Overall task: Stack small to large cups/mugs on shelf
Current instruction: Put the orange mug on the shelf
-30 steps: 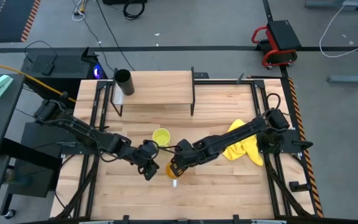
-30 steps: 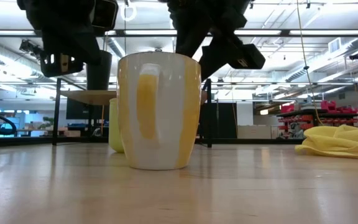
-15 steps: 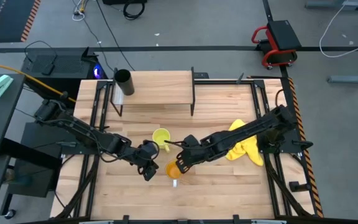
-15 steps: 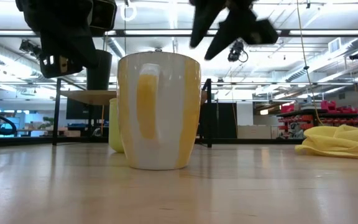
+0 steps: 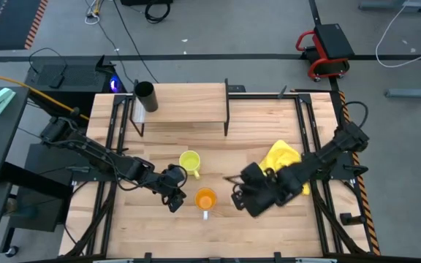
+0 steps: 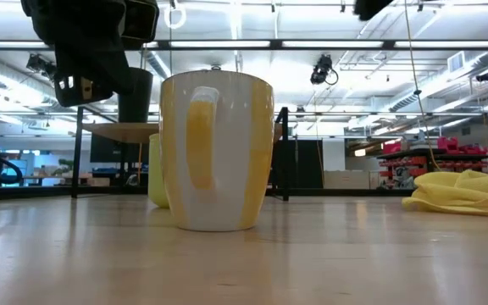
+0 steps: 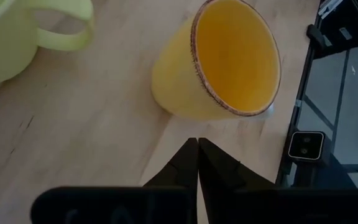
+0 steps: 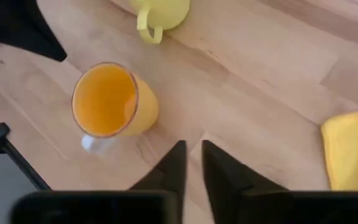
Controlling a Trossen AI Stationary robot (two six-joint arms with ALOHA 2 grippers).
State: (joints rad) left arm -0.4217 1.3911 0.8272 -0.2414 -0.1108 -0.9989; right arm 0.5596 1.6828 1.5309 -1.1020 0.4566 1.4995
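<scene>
The orange cup [image 5: 205,198] stands upright on the table, open end up; the low view shows it close [image 6: 217,152], its handle facing the camera. The yellow-green cup [image 5: 189,161] stands just behind it, handle toward the right. The black cup [image 5: 145,93] stands on the left end of the shelf [image 5: 188,104]. My left gripper [image 5: 174,196] hovers shut left of the orange cup [image 7: 229,62]. My right gripper [image 5: 237,196] hangs right of that cup [image 8: 107,102], its fingers a narrow gap apart, holding nothing.
A crumpled yellow cloth [image 5: 284,162] lies on the table's right part, partly under my right arm. Bare tabletop [image 5: 262,131] stretches between the shelf and the cups. Black frame rails run along both side edges of the table.
My right gripper has drawn back from the orange cup toward the table's right and risen, leaving the top of the low view. The orange cup has stayed standing in its place. My left gripper has kept still.
</scene>
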